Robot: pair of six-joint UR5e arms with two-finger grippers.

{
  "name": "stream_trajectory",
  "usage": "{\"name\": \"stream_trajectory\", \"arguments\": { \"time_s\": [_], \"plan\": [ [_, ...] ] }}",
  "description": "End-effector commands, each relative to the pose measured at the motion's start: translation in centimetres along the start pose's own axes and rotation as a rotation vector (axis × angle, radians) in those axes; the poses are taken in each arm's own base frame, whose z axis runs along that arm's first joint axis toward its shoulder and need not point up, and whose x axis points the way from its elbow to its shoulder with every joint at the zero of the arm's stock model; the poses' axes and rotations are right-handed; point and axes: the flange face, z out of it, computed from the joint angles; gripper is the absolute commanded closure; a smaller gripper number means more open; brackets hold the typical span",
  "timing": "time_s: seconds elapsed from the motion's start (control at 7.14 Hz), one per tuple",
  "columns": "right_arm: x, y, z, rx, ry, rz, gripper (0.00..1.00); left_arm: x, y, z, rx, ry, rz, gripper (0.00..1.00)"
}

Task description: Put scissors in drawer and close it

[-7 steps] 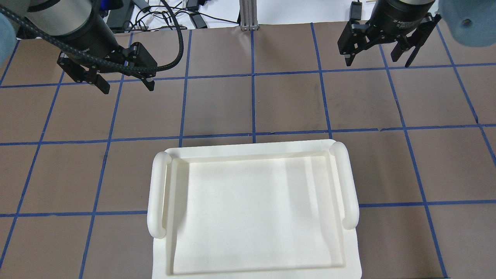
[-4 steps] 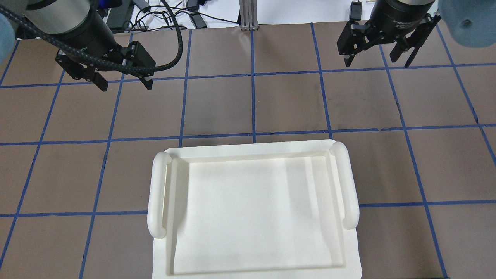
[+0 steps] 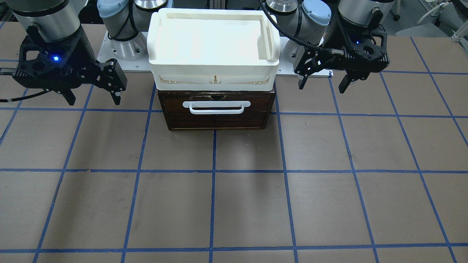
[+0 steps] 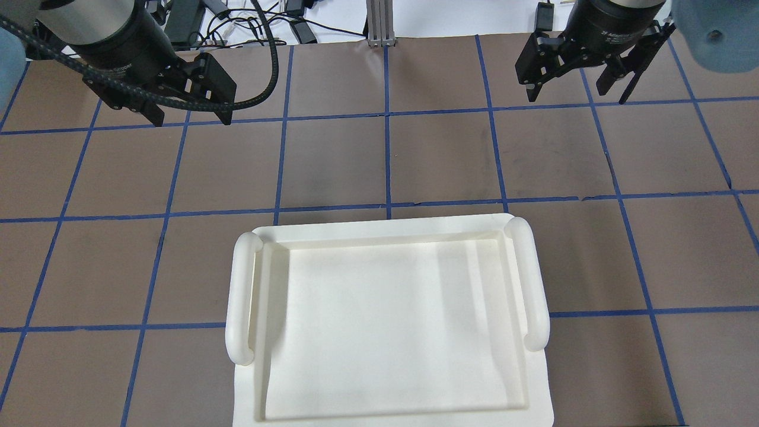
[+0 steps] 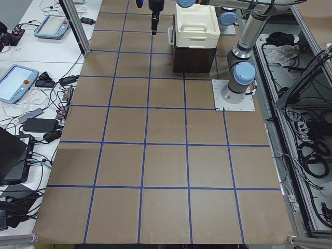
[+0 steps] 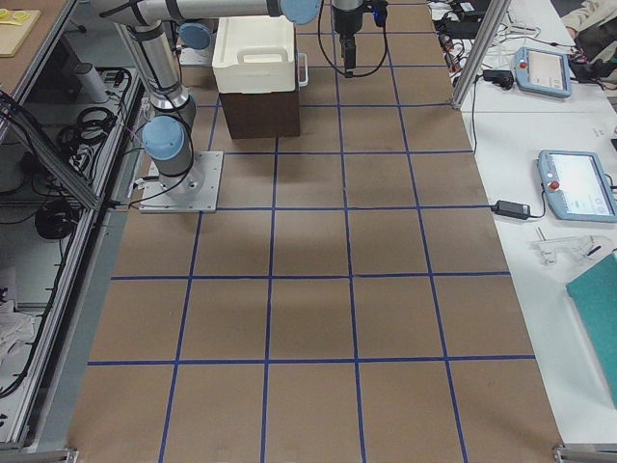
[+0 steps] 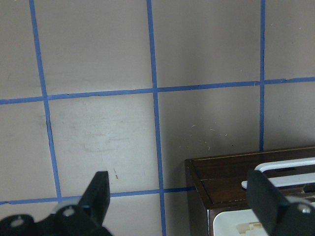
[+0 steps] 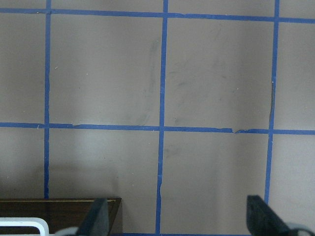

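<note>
In the front-facing view, the drawer (image 3: 216,118) sits flush in its dark frame under the white bin (image 3: 214,71), with nothing on its white bar handle (image 3: 216,107). The left gripper (image 3: 322,86) hangs off one flank of the unit and the right gripper (image 3: 93,99) off the other. Both have their fingers spread wide with nothing between them. We find no scissors here.

From overhead, the bin hides the drawer. Against a second ago, the left gripper has drawn back only slightly toward the top of the view, away from the unit, over the table (image 4: 415,160). The right gripper has hardly shifted. We read this as a standstill, not an approach.

The two side views show both arms small at the far end, too small to judge the claws, and no scissors that we can make out.

The left wrist view shows its fingers apart over bare table, with a corner of the drawer front and handle at lower right. The right wrist view mirrors this, fingers apart.

Since the scissors appear nowhere and the drawer is shut, we judge that they lie inside, out of sight. The task looks finished, and the arms seem to be at rest.
</note>
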Motion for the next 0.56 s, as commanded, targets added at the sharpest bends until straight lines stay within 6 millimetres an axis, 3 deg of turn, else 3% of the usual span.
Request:
{"name": "stream_trajectory", "arguments": {
  "time_s": [0.0, 0.42],
  "plan": [
    [0.00, 0.03, 0.13, -0.003, 0.000, -0.002, 0.00, 0.01, 0.21, -0.16, 0.003, -0.001, -0.002, 0.00],
    [-0.01, 0.07, 0.28, -0.006, -0.001, -0.006, 0.00, 0.01, 0.50, 0.22, -0.006, -0.001, 0.000, 0.00]
  ]
}}
